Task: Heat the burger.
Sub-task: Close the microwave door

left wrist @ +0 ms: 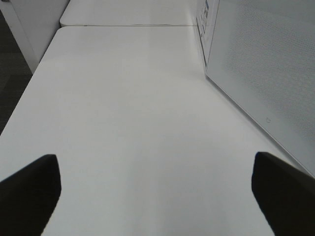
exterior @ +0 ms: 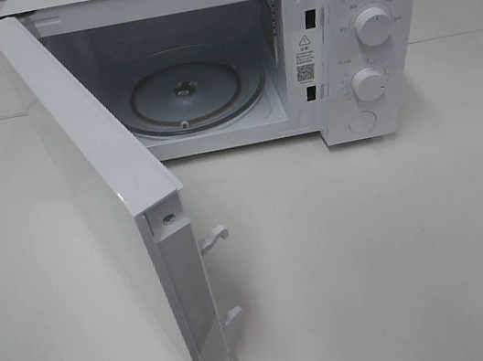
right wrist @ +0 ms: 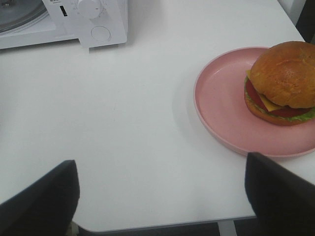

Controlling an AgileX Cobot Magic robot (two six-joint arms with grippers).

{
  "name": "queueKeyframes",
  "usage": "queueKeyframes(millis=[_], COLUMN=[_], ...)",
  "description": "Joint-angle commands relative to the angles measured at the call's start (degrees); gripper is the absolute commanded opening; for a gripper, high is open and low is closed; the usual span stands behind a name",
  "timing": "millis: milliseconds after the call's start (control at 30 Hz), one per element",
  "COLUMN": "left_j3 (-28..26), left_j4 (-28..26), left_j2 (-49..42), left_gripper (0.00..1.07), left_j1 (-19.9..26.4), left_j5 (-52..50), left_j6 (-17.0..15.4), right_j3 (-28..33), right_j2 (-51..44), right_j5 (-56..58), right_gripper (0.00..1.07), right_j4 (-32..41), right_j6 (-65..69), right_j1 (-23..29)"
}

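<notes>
**A:** Start with the big white microwave oven [exterior: 294, 51] filling the upper half of the high view. Its door [exterior: 106, 203] is swung wide toward the lower left of the frame, and the round glass turntable [exterior: 195, 96] inside is bare.

**B:** And the white tabletop [exterior: 374, 251]?

**A:** In the high view it lies open between the oven front and the lower right of the frame, so you have room to carry something across.

**B:** Where's the thing you need?

**A:** The small round burger with the domed golden-brown bun [right wrist: 283, 81] shows only in the right wrist view, at the right edge of that frame. It sits on the far-right part of a round pink plate [right wrist: 221, 108], not in its middle.

**B:** So which arm?

**A:** The right one, I judge. The right gripper [right wrist: 162, 196] has its jaws spread wide with nothing between them, and the burger lies ahead of them, off toward the right-hand finger. It is round, so no long axis to line up with.

**B:** The other arm?

**A:** The left gripper [left wrist: 157, 196] is also spread and empty, beside the oven's open door.
</notes>
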Motion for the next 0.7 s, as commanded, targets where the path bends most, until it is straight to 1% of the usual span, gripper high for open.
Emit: queueKeyframes(millis=[33,133,200,367,433,467,500,700], left_j3=[0.11,0.11,0.11,0.11,0.11,0.11,0.11,0.11], left_j4=[0.17,0.17,0.17,0.17,0.17,0.17,0.17,0.17], left_j2=[-0.34,-0.34,-0.34,-0.34,-0.34,-0.34,-0.34,-0.34], left_gripper=[1.01,1.01,1.01,1.01,1.01,1.01,1.01,1.01], left_j1=[0.11,0.11,0.11,0.11,0.11,0.11,0.11,0.11], left_j5=[-0.11,-0.11,-0.11,-0.11,-0.11,-0.11,-0.11,-0.11], left_j6=[-0.29,-0.29,-0.29,-0.29,-0.29,-0.29,-0.29,-0.29], right_j3=[0.29,0.69,1.95,2.35,2.35,2.46,2.64,2.92], right_j2=[-1.89,-1.95,-1.95,-1.95,-1.95,-1.95,-1.95,-1.95], right_j5=[1.43,1.55,0.4,-0.11,-0.11,-0.17,-0.57,-1.03], right_gripper=[0.88,0.88,0.88,0.88,0.9,0.93,0.98,0.98], right_j4=[1.38,1.95,3.72,3.27,3.27,3.27,3.27,3.27], right_j6=[-1.72,-1.72,-1.89,-2.35,-2.81,-2.81,-2.81,-3.21], right_j1=[0.17,0.17,0.17,0.17,0.17,0.17,0.17,0.17])
